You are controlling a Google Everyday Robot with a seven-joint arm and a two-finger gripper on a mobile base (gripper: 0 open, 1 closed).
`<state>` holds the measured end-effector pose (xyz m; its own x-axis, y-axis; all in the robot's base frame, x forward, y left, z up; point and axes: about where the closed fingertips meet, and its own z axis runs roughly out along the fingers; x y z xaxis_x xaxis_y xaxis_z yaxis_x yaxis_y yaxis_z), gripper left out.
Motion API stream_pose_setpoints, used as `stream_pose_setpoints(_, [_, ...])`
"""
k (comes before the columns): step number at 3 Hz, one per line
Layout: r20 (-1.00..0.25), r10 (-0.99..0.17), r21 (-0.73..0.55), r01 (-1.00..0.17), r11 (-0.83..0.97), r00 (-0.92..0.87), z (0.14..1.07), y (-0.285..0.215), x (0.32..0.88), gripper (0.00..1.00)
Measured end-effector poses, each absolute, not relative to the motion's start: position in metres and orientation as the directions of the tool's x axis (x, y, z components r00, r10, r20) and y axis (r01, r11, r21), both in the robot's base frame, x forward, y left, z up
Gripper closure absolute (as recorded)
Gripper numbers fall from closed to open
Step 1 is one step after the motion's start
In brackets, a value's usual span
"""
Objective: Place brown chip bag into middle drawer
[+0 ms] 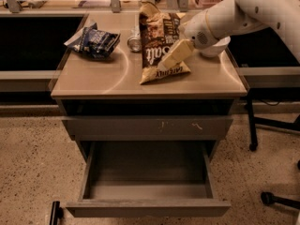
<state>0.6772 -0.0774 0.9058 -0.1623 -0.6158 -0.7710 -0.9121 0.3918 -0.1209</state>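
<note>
- While the cream, tapered gripper (164,65) hangs at the end of the white robot arm (243,11), its tip lies in front of the lower right part of the large dark brown glossy chip bag with white "Salt" lettering (152,48); whether it touches the bag cannot be told.
- Whether the gripper is open or closed cannot be told either.
- That brown chip bag lies on the tan cabinet top (93,78), its yellow-tan bottom band just below the gripper tip and its crumpled top end pointing away towards the back edge.
- Just left of the bag's upper half, a small silver can (134,42) rests on its side.
- Further left of the gripper, well apart from it, sits a smaller crumpled dark blue snack bag (93,41).
- A white round bowl (218,48) stands to the right, partly hidden behind the arm.
- Below the top is a closed grey drawer front with small white scratch marks (117,127).
- Beneath it, the wide shallow grey metal middle drawer (147,208) stands pulled out, well below the gripper, with nothing visible between the two.
</note>
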Motion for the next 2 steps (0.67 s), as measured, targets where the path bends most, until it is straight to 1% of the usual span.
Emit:
stream_pose_setpoints(1, [-0.766,-0.621,-0.09,-0.928,0.361,-0.167,0.89,-0.057,0.683,0.0])
stream_pose_setpoints(2, [-0.756,-0.626,-0.054,-0.935,0.352,-0.192,0.872,-0.047,0.686,0.0])
